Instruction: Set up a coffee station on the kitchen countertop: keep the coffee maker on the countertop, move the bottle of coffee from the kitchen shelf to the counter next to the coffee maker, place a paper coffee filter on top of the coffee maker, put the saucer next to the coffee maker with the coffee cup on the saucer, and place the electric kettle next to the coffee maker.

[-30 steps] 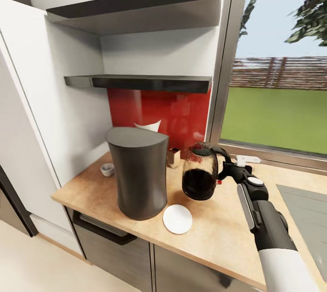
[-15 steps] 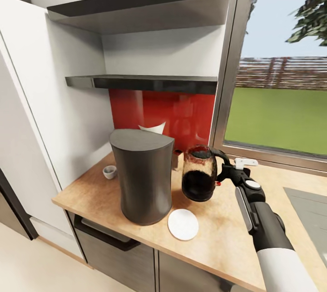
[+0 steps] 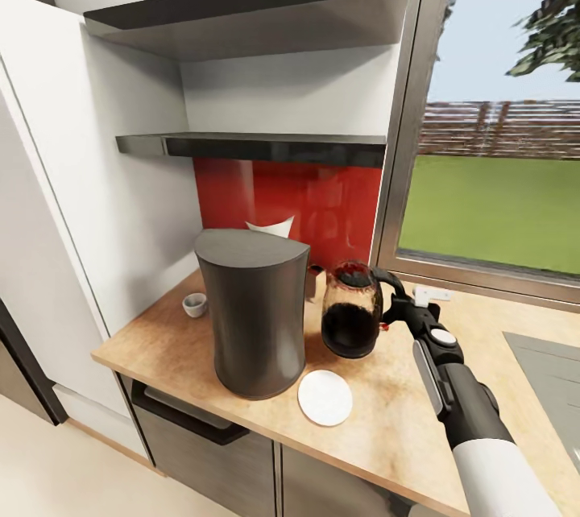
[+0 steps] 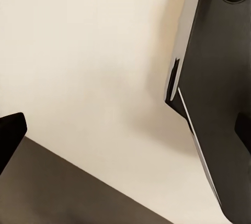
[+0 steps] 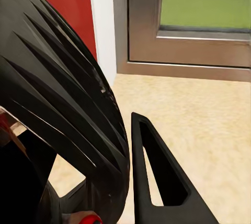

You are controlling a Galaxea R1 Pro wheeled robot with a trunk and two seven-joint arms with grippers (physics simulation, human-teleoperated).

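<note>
Standing leftmost on the pale beige wood-look countertop [image 3: 379,412], near the wall, is a small white coffee cup [image 3: 194,304], not yet on its plate. Next comes the tall dark grey tapered coffee maker [image 3: 255,312], w/ a white paper filter [image 3: 271,227] peeking up behind it, apparently not on top. A small flat white saucer [image 3: 325,397] lies just in front, bare. A sliver of small bottle of coffee [image 3: 312,282] shows between maker & the rounded clear glass electric kettle [image 3: 351,321], which looks still held just above the counter beside the maker.

Right gripper [image 3: 400,311] is at the kettle's black loop handle, apparently clamped on it; wrist view has the handle between the fingers. Left gripper: can't tell open or closed.

Step in hand, I'd judge: placing the kettle. Next move calls for lowering it onto the counter close by the maker, then letting go, backing off w/o tipping it.
</note>
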